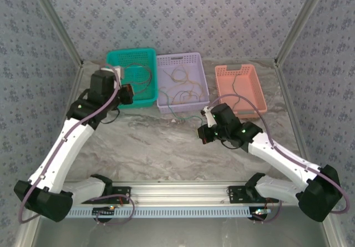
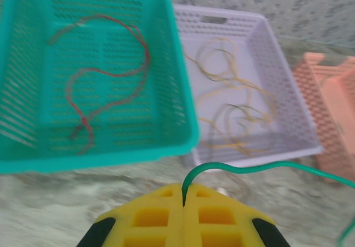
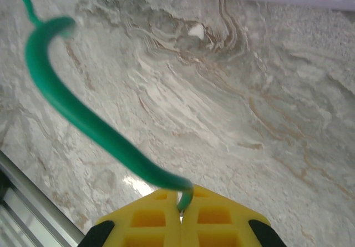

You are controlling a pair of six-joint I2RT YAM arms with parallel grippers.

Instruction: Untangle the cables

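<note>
A green cable (image 2: 249, 166) rises out of my left gripper (image 2: 183, 194), whose yellow jaws are shut on its end, and runs off to the right. My right gripper (image 3: 181, 201) is shut on another part of the green cable (image 3: 72, 111), which curls up and left over the marble table. From above, the left gripper (image 1: 126, 93) sits at the teal basket's front and the right gripper (image 1: 204, 133) is in front of the purple basket. A red cable (image 2: 138, 47) lies in the teal basket. Yellow cables (image 2: 233, 91) are tangled in the purple basket.
Three baskets stand in a row at the back: teal (image 1: 131, 51), purple (image 1: 178, 57) and orange (image 1: 233, 69), the orange one holding a thin dark wire (image 1: 236, 86). The marble table (image 1: 161, 152) stretches between the arms. A metal rail (image 1: 177, 194) runs along the near edge.
</note>
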